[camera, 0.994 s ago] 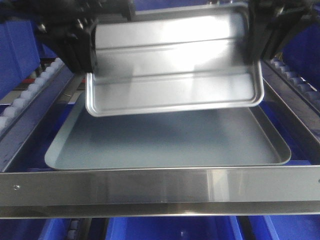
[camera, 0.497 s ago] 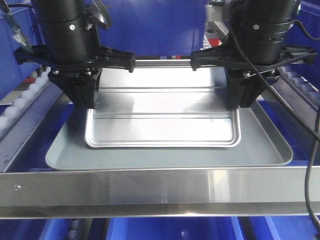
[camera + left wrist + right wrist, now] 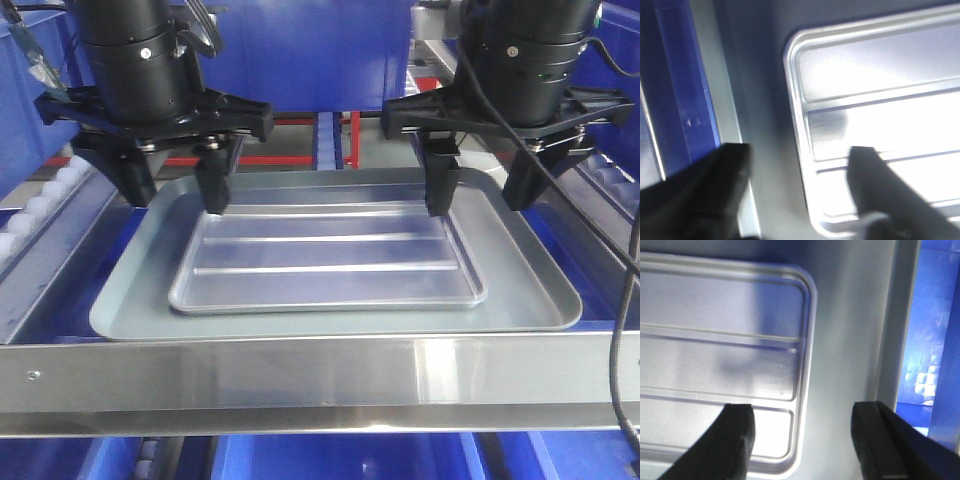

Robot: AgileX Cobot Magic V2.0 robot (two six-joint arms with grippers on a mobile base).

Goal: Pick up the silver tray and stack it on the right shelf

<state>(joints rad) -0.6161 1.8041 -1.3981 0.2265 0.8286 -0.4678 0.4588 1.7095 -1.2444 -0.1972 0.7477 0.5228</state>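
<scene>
The silver tray [image 3: 325, 265] lies flat inside the larger matte grey tray [image 3: 530, 290] on the middle shelf, behind its brushed-steel front bar [image 3: 320, 375]. My left gripper [image 3: 175, 190] hangs open over the tray's far left corner, one finger above the tray floor and the other outside its rim. My right gripper [image 3: 480, 190] is open over the far right corner in the same way. The left wrist view shows the silver tray [image 3: 880, 100] free between the spread jaws of the left gripper [image 3: 797, 155]. In the right wrist view the tray [image 3: 720, 355] is likewise untouched by the right gripper [image 3: 804, 410].
White roller rails run along the lane's left [image 3: 40, 205] and right [image 3: 600, 170] sides. Blue bins stand behind the arms [image 3: 330, 60] and below the front bar [image 3: 340, 455]. Black cables [image 3: 625, 300] hang from the right arm.
The silver tray, held tilted a second ago, has come down flat into the grey tray. Both grippers have moved down, opened and let go of it.
</scene>
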